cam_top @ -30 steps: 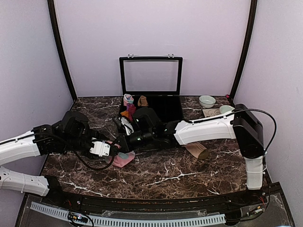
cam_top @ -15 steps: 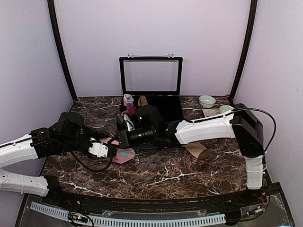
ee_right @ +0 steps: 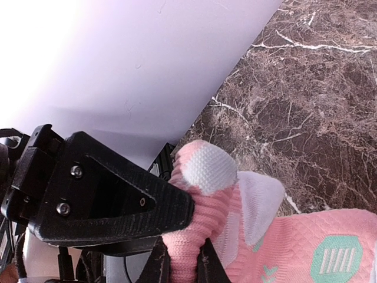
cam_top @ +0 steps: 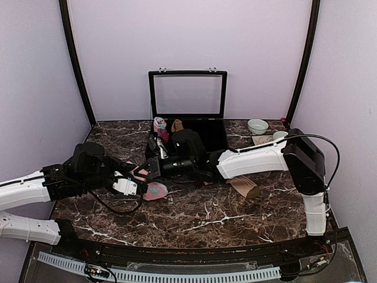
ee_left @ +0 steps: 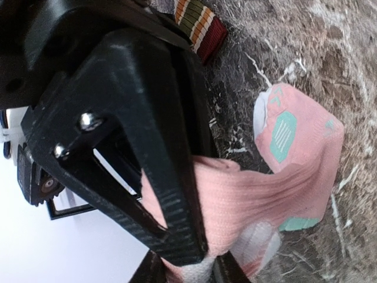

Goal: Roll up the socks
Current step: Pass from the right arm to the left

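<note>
Two sets of jaws hold one pink sock between them, near the middle of the marble surface. A second ago the sock lay wider and flatter. Now it is pulled up and bunched smaller, and it sits a little farther from the front edge. The left jaws have come closer together since then. In the left wrist view, the left jaws pinch a squashed fold of the sock right at their tips. The rest of it, with its mint patches, spills out onto the surface. In the right wrist view, the right jaws are pressed tight on the ribbed pink part, just below the sock's white tip. A striped sock lies on the surface past the left jaws.
</note>
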`<state>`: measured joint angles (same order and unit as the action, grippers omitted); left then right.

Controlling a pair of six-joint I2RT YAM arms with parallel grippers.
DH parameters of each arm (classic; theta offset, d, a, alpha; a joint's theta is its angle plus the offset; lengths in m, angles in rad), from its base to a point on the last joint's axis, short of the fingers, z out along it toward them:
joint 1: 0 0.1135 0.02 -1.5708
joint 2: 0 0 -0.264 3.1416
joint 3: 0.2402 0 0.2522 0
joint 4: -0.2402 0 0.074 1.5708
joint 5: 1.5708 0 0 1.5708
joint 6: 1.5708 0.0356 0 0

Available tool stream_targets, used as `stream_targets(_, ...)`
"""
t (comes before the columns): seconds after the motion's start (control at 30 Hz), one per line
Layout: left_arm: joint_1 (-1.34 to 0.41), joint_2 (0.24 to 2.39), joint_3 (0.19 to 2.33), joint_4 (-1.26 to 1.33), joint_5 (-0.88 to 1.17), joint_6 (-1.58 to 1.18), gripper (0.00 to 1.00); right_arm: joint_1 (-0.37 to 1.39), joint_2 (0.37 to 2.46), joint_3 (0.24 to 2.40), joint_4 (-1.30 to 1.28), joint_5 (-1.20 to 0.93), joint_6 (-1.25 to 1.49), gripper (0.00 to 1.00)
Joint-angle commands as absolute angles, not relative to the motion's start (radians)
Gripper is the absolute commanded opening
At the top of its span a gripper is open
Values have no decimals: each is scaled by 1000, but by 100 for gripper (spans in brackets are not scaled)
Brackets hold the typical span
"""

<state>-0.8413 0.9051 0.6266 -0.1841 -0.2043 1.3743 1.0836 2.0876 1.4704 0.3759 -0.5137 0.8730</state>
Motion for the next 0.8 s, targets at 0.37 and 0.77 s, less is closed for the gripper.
stream_targets(0.37,-842,944,727,-191,-200,1281,0,1116,2008,1468,343,-549,749,21)
stream_targets(0.77,-802,1070,1015,-788,148,932,0,1105,1759,1345,29,-125,222,99)
